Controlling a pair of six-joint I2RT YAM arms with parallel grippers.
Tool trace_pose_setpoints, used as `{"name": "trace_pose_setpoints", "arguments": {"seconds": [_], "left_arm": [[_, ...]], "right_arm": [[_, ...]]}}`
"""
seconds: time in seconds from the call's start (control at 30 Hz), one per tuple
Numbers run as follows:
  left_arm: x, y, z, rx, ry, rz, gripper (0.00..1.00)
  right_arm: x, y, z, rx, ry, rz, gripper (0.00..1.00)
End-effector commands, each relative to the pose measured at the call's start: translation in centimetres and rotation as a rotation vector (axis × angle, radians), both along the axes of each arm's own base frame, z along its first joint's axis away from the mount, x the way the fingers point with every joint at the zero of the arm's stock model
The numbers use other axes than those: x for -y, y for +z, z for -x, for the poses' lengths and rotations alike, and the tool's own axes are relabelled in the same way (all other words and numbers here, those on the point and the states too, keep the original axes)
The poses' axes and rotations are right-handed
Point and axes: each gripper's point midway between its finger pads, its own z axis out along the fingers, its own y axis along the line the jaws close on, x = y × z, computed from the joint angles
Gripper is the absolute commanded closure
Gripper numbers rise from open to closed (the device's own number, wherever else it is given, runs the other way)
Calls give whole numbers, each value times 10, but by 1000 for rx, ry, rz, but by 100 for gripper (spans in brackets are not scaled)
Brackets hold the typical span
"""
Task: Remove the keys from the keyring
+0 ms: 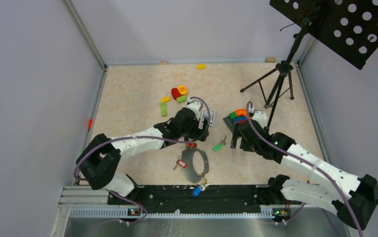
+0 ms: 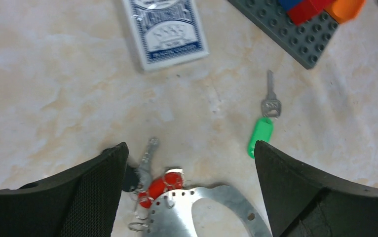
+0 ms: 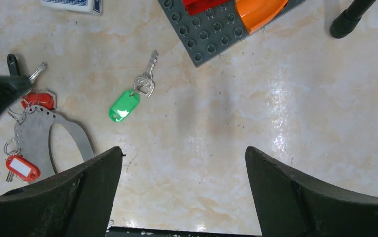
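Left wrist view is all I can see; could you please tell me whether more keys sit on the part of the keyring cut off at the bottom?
Observer: Yes, a second red-tagged key hangs on the keyring, farther round its edge.
Operator: Thank you; is anything else near it?
Observer: A blue-tagged key lies at its near end, by the black mounting rail.
Operator: Is the right arm holding anything?
Observer: No, the right fingers stand open and empty.

Green-tagged key [image 3: 128, 101] loose on tabletop [image 3: 216, 128]. Keyring [image 3: 31, 138] left of it, red-tagged keys [image 3: 23, 168] attached. Grey baseplate [image 3: 209, 39] upper right of it.
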Motion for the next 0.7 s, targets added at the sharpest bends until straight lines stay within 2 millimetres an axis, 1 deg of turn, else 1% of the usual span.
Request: {"name": "trace_pose_setpoints", "arguments": {"seconds": [0.0,0.07,0.1,0.17,0.23,0.33,0.43,0.57,0.67], "left_arm": [[-34,22,-14,-107,92,-24,2],[-55,28,-19,-95,157,-83,2],[-64,33,-19,-83,184,-108,2],[-79,45,-16,-59,226,-131,2],[-91,56,-11,-44,258,-131,2],[-105,69,-1,-22,289,-107,2],[-123,76,8,4,342,-99,2],[-149,81,20,21,424,-100,2],[-156,81,28,29,439,-75,2]], "right_arm": [[-7,22,-7,-8,34,-28,7],[-15,24,-5,-31,67,-53,7],[-22,25,-2,-51,98,-73,7],[-30,25,0,-87,119,-86,7],[-32,24,2,-121,122,-73,7],[-32,24,2,-137,134,-50,6],[-33,30,-1,-98,147,-70,6],[-25,39,-4,-25,112,-94,6],[-24,43,-3,-7,105,-111,6]]}}
